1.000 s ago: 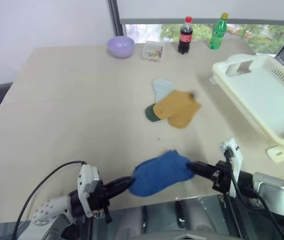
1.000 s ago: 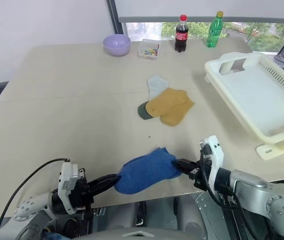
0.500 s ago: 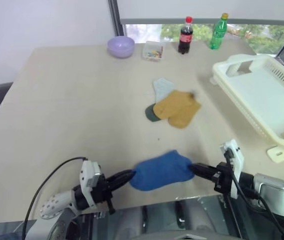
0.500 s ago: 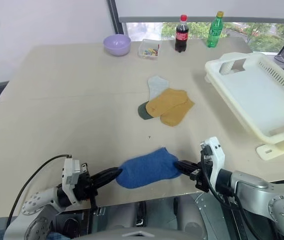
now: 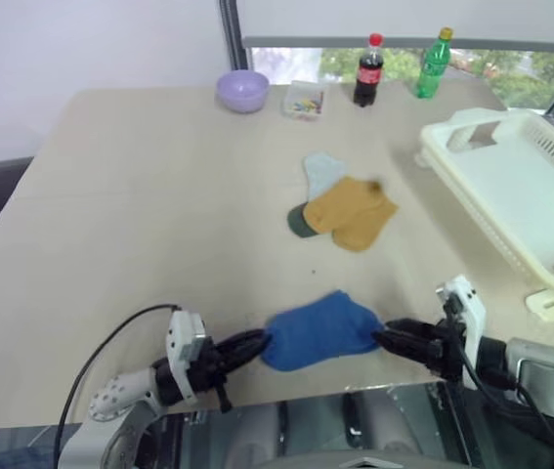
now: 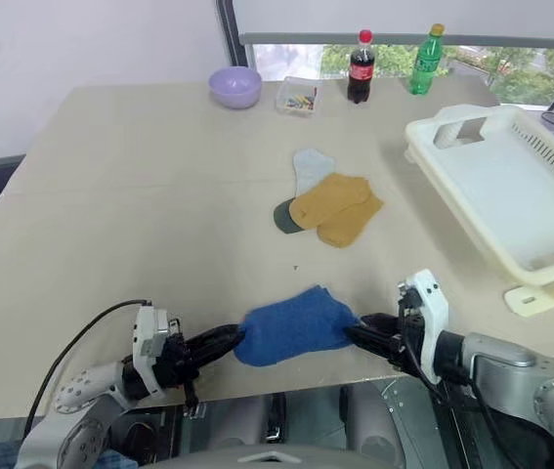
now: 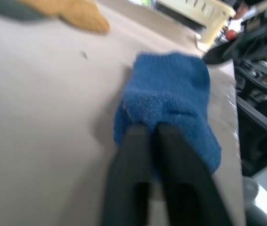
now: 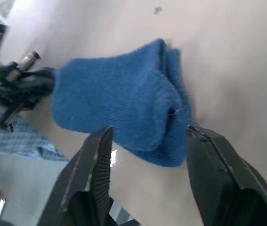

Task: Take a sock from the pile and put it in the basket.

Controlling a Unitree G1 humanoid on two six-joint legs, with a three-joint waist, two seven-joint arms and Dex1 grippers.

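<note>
Smooth beige table (image 5: 140, 225), fuzzy blue sock (image 5: 320, 330)

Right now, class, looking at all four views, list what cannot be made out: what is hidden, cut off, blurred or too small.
- Dark green sock: mostly covered by the mustard socks, eye views.
- Basket: far side cut off by the picture edge, eye views.
- Small clear box: contents too small to name.
- Left gripper: whether it pinches the blue sock is unclear, left wrist view blurred.
- Bottle labels: too small to read.
</note>
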